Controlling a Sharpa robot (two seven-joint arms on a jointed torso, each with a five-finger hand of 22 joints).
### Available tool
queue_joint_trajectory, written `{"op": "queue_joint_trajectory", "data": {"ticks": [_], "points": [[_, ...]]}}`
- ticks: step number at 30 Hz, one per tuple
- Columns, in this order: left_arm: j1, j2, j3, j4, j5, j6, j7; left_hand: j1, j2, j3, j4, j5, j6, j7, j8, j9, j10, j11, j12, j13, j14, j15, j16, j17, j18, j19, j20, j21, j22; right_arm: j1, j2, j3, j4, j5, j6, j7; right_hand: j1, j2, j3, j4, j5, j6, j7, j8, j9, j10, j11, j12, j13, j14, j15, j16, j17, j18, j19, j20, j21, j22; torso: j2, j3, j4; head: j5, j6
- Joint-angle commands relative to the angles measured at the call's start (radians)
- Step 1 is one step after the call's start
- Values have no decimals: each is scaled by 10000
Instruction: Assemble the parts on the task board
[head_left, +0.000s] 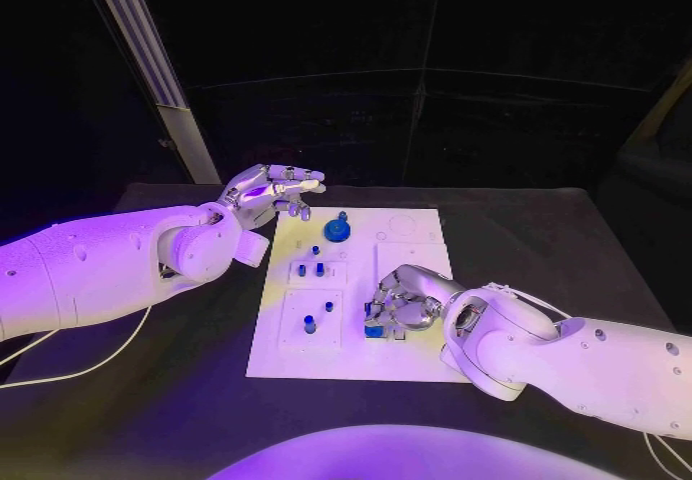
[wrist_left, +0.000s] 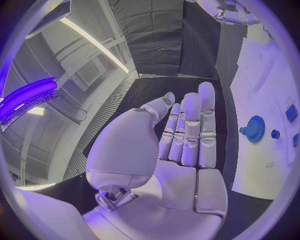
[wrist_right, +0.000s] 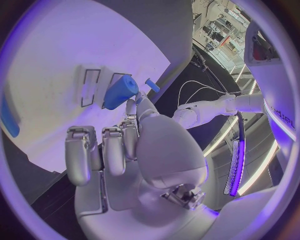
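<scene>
A black, matte table (head_left: 577, 250) stands before a backdrop of dark cloth panels (head_left: 433, 110) with faint seams where they join. A pale metal post (head_left: 170, 95) rises at a slant behind the table's far left corner. Thin white cables (head_left: 72, 365) trail over the near left part of the table. The left wrist view shows a ribbed grey ceiling (wrist_left: 81, 75) crossed by a long white strip light (wrist_left: 94, 45), with a glowing purple light bar (wrist_left: 28, 95) to one side.

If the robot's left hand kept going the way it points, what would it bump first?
Probably nothing nearby: the left hand points past the white task board's far corner toward dark table; the round blue gear sits off to the side.
</scene>
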Motion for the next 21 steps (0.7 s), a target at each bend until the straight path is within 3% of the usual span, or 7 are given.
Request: {"op": "queue_joint_trajectory", "data": {"ticks": [1,6,14,18,21], "points": [[18,-2,7,17,21,87,40,7,61,-54,-28,40,-43,2,42,-13,-84,-14,41,-12,-87,4,-10,-9,68,-6,38,-42,-15,12,39,-1,-19,-619,420,-599,349,170,160,-224,-73,85,-64,-80,-57,17,-109,-27,-1162,852,-104,-45,1662,-73,1053,-63,27,2635,0,7,-16,5,-9],[18,0,7,16,21,91,33,7,61,-54,-28,40,-43,2,42,-13,-84,-14,41,-12,-87,4,-10,-9,68,-6,38,-42,-15,12,58,-1,-21,-840,464,-769,503,234,430,-437,-144,166,-73,-192,-151,24,-120,-32,-1150,854,-111,-42,1672,-73,1053,-76,27,2635,-5,10,-16,-3,-14],[18,-7,7,13,21,90,24,7,61,-54,-28,40,-43,2,42,-13,-84,-14,41,-12,-87,4,-10,-9,68,-6,38,-42,-15,10,-44,-1,83,-906,493,-537,422,117,497,-522,-185,243,-40,-264,-214,19,-94,-43,-1149,855,-96,-39,1679,-73,1053,-70,27,2635,-5,11,-20,5,-17],[18,-7,7,9,21,88,21,7,61,-54,-28,40,-43,2,42,-13,-84,-14,41,-12,-87,4,-10,-9,68,-6,38,-42,-15,10,-106,-1,102,-530,88,141,-97,-44,362,-315,-622,246,17,-322,-250,21,-43,-63,-1163,857,-50,-34,1690,-73,1053,-38,27,2635,-3,4,-24,6,-10],[18,-5,7,7,21,91,17,7,61,-54,-28,40,-43,2,42,-13,-84,-14,41,-12,-87,4,-10,-9,68,-6,38,-42,-15,10,-141,-2,107,-3,-432,924,-647,-178,121,-8,-537,124,96,-377,-262,-18,25,-127,-1216,858,3,-33,1694,-73,1053,1,27,2635,-6,5,-20,2,-6]]}}
